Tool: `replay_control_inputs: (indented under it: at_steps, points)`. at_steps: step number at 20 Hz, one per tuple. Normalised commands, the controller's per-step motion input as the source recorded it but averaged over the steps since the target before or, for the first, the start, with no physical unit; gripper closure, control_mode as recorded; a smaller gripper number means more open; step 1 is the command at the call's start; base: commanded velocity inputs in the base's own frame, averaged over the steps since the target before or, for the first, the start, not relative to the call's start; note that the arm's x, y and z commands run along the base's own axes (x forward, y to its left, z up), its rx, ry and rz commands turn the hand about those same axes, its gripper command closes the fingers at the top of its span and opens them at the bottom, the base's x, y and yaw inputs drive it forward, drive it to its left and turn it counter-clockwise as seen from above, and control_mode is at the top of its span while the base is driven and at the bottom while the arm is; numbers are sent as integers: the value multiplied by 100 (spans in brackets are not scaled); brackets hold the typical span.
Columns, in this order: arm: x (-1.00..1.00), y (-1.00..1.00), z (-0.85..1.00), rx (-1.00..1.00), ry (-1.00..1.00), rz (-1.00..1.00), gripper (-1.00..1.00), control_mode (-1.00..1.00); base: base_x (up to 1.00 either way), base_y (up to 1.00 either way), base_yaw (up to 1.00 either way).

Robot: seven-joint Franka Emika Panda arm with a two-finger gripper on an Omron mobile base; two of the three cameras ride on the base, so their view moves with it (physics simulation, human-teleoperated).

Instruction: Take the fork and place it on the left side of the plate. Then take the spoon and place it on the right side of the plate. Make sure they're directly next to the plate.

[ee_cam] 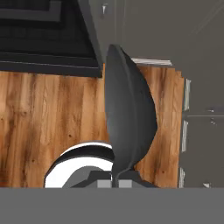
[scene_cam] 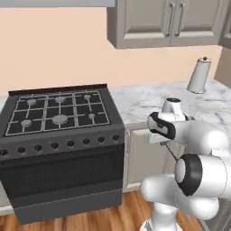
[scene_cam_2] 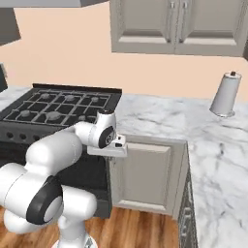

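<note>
Claw (ee_cam: pixel 114 181) is clamped on the dark grey metal spoon (ee_cam: pixel 129 118) w/ smooth oval bowl. In hand view the thin neck of the spoon sits between the two fingertips at bottom centre; the bowl extends straight out ahead of the claw, concave face not determinable. Beyond the spoon, past the claw: wood-plank floor (ee_cam: pixel 48 122). Ahead and to upper left of the claw in that view: lower front of the black oven range (ee_cam: pixel 43 35). To the right of the claw: grey cabinet front (ee_cam: pixel 201 87).

Base views: claw end of the arm (scene_cam_2: pixel 109 145) hangs off the counter edge, in front of the grey base cabinet door (scene_cam_2: pixel 143 172), pointing down. Spoon shows as a thin dark line below the wrist (scene_cam: pixel 170 151). White marble-pattern countertop (scene_cam_2: pixel 160 116) lies behind and above the claw. White paper-towel roll on a stand (scene_cam_2: pixel 225 94) stands well apart from the claw, far back right on the counter. Gas hob w/ black grates (scene_cam: pixel 56 113) is to the claw's left.
</note>
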Motion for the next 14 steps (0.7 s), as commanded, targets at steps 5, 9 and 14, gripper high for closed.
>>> replay_control_inputs:
  at_steps: [5, 9, 14]
  points:
    - [0, 0, 0, 0, 0, 0, 100, 100, -4, 0, 100]
    - [0, 0, 0, 0, 0, 0, 100, 100, -4, 0, 100]
    - [0, 0, 0, 0, 0, 0, 100, 100, -6, 0, 100]
